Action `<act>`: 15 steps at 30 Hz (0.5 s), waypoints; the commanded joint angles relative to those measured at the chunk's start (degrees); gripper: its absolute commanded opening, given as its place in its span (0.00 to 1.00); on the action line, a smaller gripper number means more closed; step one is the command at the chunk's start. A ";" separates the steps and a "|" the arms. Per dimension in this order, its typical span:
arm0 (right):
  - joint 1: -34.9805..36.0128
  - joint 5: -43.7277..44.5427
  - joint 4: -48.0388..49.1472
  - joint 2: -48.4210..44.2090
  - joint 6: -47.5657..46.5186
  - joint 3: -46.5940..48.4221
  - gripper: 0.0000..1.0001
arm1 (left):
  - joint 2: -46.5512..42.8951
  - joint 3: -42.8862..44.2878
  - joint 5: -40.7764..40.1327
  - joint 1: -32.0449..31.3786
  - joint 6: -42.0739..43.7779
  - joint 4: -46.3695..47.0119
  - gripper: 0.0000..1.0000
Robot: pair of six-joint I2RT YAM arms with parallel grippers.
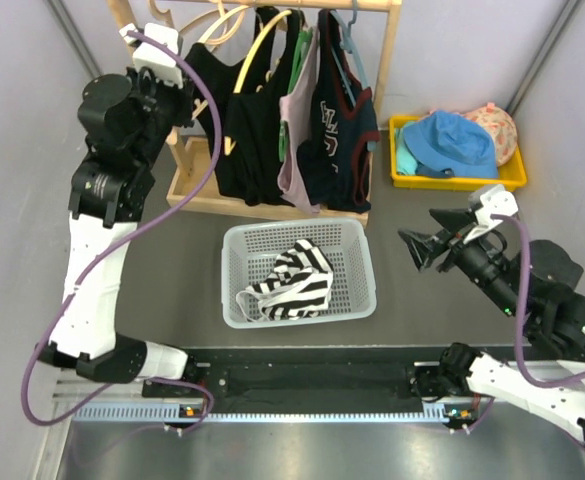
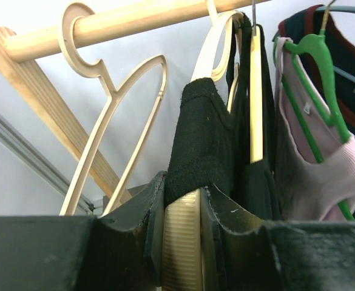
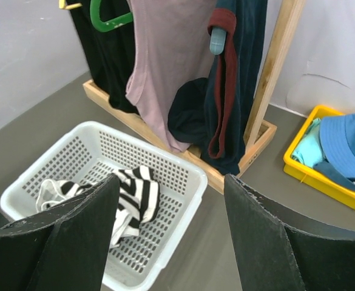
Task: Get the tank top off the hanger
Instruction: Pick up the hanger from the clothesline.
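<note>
A black tank top (image 1: 242, 130) hangs at the left of the wooden rack. Its strap (image 2: 201, 139) lies over the arm of a cream hanger (image 2: 189, 242). My left gripper (image 2: 185, 188) is raised to the rack (image 1: 190, 100) and is shut on that hanger arm just below the strap. The strap's lower edge sits between the finger tips. My right gripper (image 1: 415, 250) hovers high, right of the basket. It is open (image 3: 171, 182) with nothing between its fingers.
The wooden rail (image 2: 135, 21) also carries an empty cream hanger (image 2: 113, 115), a pink top (image 2: 323, 170) on a green hanger and a navy top (image 1: 347, 130). A white basket (image 1: 357, 290) holds a striped garment (image 1: 292, 285). A yellow tray (image 1: 402, 170) holds a blue hat (image 1: 457, 140).
</note>
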 commanded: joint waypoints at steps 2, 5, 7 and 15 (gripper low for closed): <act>-0.29 3.05 3.64 3.50 0.32 3.45 0.69 | -4.84 -2.51 1.41 0.09 -1.80 5.43 0.00; -0.20 2.08 4.26 4.47 0.58 3.63 0.69 | -5.63 -3.40 0.97 0.09 -1.19 5.69 0.00; -0.20 1.90 4.26 4.82 0.76 3.45 0.69 | -5.80 -2.70 0.97 0.09 -0.74 5.43 0.00; -0.20 1.82 4.70 5.87 1.73 3.45 0.70 | -10.72 -1.29 3.07 0.09 3.12 3.58 0.00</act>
